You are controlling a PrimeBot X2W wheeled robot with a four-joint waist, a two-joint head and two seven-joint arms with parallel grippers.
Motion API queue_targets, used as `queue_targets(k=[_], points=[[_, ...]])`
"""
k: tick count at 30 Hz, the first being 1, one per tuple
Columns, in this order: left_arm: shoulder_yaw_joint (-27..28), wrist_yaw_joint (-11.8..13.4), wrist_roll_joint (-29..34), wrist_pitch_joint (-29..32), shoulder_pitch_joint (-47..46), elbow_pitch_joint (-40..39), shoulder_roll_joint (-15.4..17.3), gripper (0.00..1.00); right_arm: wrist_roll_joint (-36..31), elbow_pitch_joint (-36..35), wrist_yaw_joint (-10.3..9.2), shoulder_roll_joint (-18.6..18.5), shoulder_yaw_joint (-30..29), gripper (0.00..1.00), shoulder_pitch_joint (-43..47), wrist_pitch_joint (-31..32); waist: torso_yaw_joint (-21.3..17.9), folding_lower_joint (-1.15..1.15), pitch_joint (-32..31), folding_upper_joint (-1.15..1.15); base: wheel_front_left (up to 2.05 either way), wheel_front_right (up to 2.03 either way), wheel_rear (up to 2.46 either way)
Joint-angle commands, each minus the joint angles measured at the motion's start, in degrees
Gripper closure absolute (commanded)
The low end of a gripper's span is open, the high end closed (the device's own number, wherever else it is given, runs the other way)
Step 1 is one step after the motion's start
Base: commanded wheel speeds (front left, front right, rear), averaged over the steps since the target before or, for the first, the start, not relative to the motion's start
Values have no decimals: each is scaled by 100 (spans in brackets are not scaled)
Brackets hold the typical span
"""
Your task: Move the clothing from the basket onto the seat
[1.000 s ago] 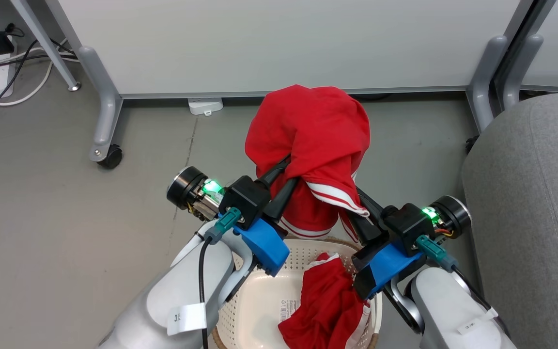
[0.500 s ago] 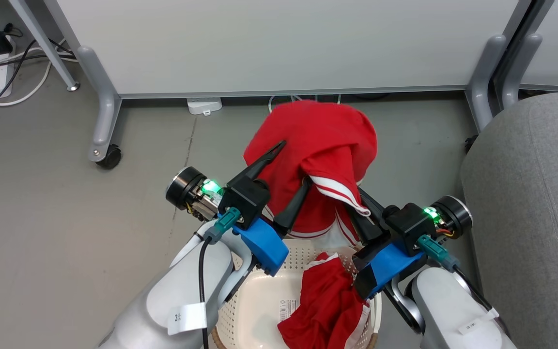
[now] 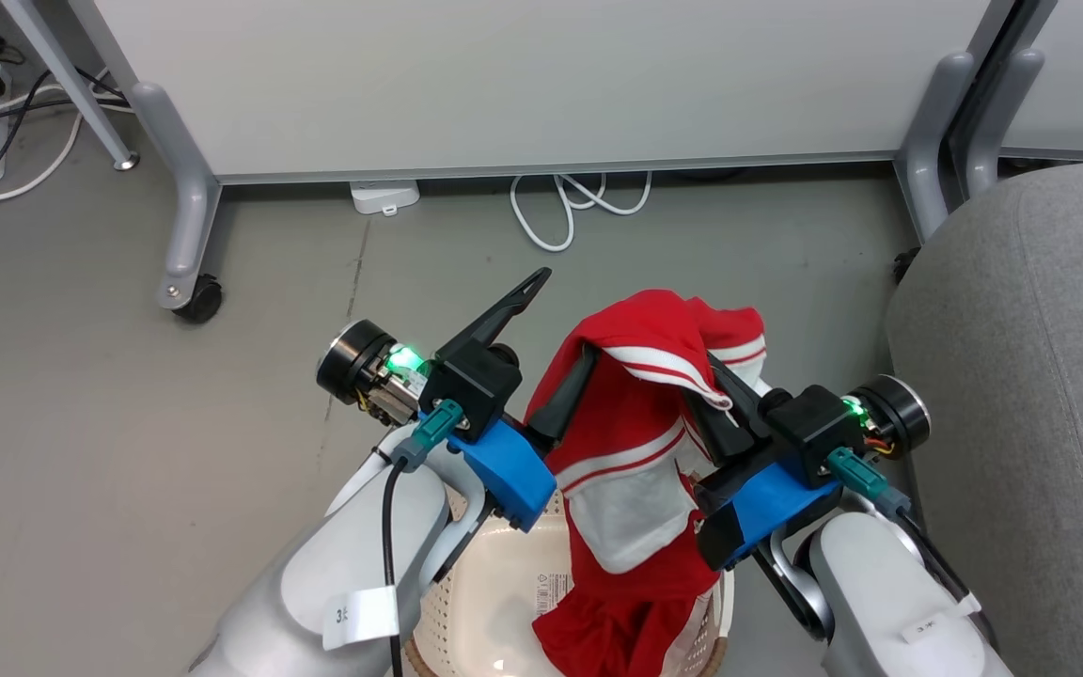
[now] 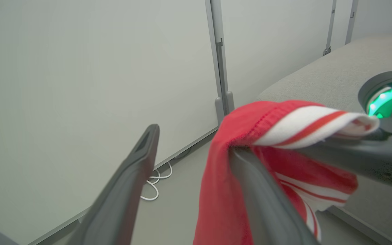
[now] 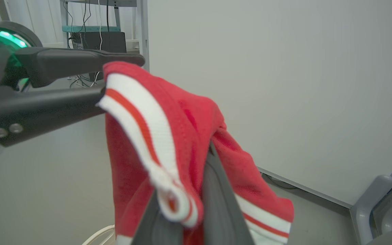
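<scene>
- I had bare floor (image 3: 128,470) to the left of the basket (image 3: 480,602), wide enough for an arm.
- Ahead, the white panel (image 3: 541,85) and its castered leg (image 3: 182,226) closed the way, and a white cable (image 3: 565,212) looped at the panel's foot.
- The seat (image 3: 1021,376) stood close on my right, leaving a narrow strip of floor.
- The clothing (image 3: 640,442) hung over the basket's mouth, against the inner finger of the left gripper (image 3: 565,315).

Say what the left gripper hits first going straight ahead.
Likely the pale grey partition panel near its base; the open left gripper has free space before that, though depth is unclear.
</scene>
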Motion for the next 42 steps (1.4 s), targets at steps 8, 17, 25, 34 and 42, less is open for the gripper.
queue_targets(k=[8, 17, 25, 34, 42], points=[[58, 21, 75, -28, 25, -15, 51, 0, 27, -118, 1, 5, -286, 100, -149, -22, -213, 0, 145, 0, 0, 0, 0], [65, 0, 124, -29, 11, -60, 63, 0, 1, -318, 1, -43, -690, 100, -230, -22, -556, 0, 365, 0, 0, 0, 0], [95, -5, 174, -29, -38, -94, 98, 0, -22, -563, 1, -55, -1169, 100, -224, -22, -957, 0, 549, 0, 0, 0, 0], [49, -42, 231, -28, -71, -104, 116, 0, 8, -800, 1, -37, -1562, 100, -46, -22, -1418, 0, 664, 0, 0, 0, 0], [2, -54, 265, -28, -105, -98, 136, 0, 63, -1016, 1, -18, -2003, 100, 97, -23, -1831, 0, 789, 0, 0, 0, 0]])
